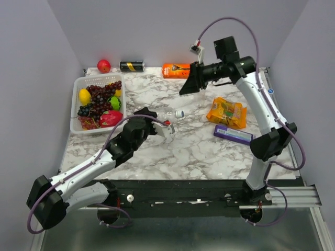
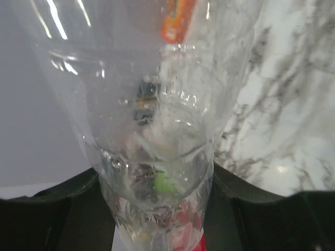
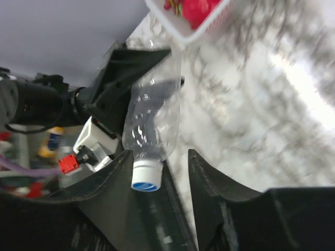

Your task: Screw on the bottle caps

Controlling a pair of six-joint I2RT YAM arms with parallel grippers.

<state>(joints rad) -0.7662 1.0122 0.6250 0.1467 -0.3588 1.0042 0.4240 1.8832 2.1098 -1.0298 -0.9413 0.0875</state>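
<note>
Bottle caps first: I can find two, one at the right edge of the table and a blue cap sitting on the neck of a clear bottle. I cannot tell from here whether it is threaded down tight or only perched on the neck. The bottle lies on its side just to the right of the fruit basket, with its capped end pointing away from the basket.

My left gripper is clamped around the bottle's body. Its wrist view looks straight through the clear plastic, with a dark finger on either side. I read that hold as a vice: it keeps the body from turning and offers the neck toward the other arm.

My right gripper hangs farther from the basket than the bottle, toward the back wall, with its jaws apart. In its wrist view the cap sits in the gap between the fingers, close to one of them. The overhead view, though, shows gripper and cap apart, so nothing is gripped on that side. The fingers line up roughly with the neck, which is the approach a twist needs.

If the cap wants more turning, I would bring the right jaws squarely around it and close before rotating. The thin plastic looks easy to crush, so the body could slip in the left grip under torque. The other cap shows in the overhead view, partly behind my right arm.
</note>
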